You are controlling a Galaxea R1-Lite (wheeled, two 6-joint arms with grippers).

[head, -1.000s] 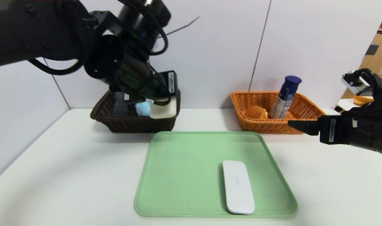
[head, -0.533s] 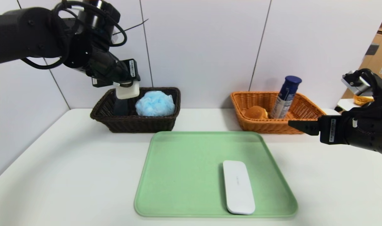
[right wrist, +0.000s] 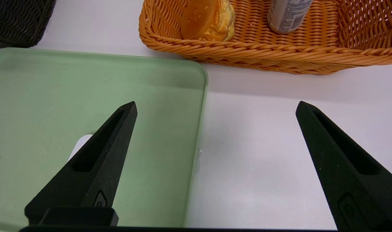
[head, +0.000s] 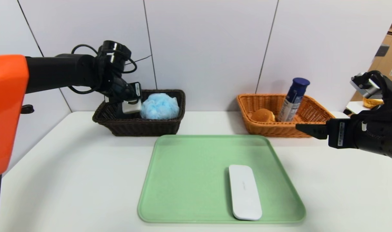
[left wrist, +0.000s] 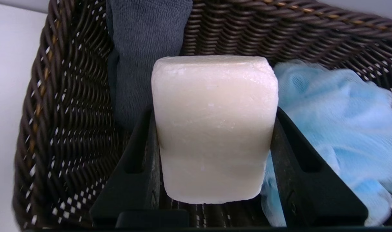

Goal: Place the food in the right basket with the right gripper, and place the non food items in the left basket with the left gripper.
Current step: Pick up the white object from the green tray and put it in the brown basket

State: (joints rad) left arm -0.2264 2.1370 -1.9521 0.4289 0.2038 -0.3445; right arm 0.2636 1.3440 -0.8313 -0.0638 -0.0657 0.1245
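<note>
Overhead, a white table (head: 70, 167) is seen against pale wall panels (head: 209, 48), with a green tray (head: 189, 174) at its centre. A white soap bar (left wrist: 213, 129), blocky and slightly waxy, is gripped between the fingers (left wrist: 138, 167) of the left gripper (head: 131, 103), which are closed halfway on it, over the dark brown basket (head: 134, 127) at 11 o'clock, between a grey towel (left wrist: 144, 48) and a blue pouf (head: 159, 106). At 3 o'clock the right gripper (right wrist: 215, 109) is held spread wide, holding nothing. A bun (head: 262, 115) lies in the orange basket (head: 273, 129) at 1 o'clock; a white case (head: 245, 191) lies on the tray.

light: bright, even, overhead | shadows: soft under baskets | blur: slight softness | distortion: wide-angle edge bending
</note>
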